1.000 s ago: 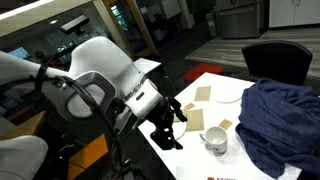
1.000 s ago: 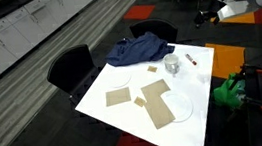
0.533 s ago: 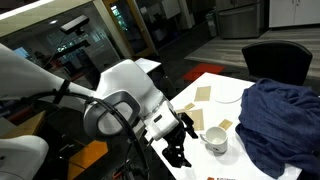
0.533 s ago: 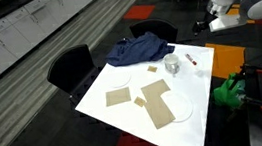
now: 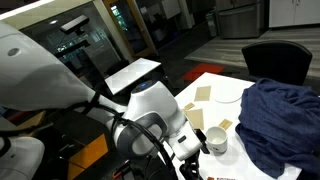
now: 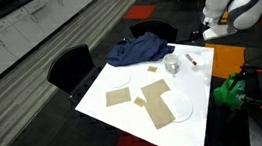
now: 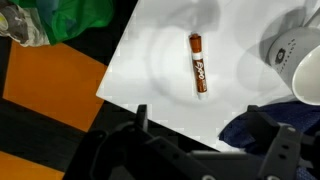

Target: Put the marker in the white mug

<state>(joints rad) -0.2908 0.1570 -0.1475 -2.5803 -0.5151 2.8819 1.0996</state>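
The marker (image 7: 198,63) is a slim reddish-brown pen with a white end. It lies flat on the white table near the edge, and also shows in an exterior view (image 6: 194,60). The white mug (image 7: 298,60) stands just beside it, seen in both exterior views (image 6: 171,64) (image 5: 215,140). My gripper (image 7: 200,128) is open and empty. It hovers above the table edge, with the marker ahead of its two dark fingers and not between them. In an exterior view the gripper (image 6: 205,31) hangs above the table's far corner.
A blue cloth (image 6: 136,50) lies bunched at one end of the table (image 6: 125,109), close to the mug. Tan square pieces (image 6: 157,102) and white plates (image 6: 179,107) lie on the other half. A green object (image 6: 228,93) sits off the table edge, with black chairs (image 6: 70,66) alongside.
The arm has swung down and in toward the table corner where the marker and mug are. The marker and mug have not moved.
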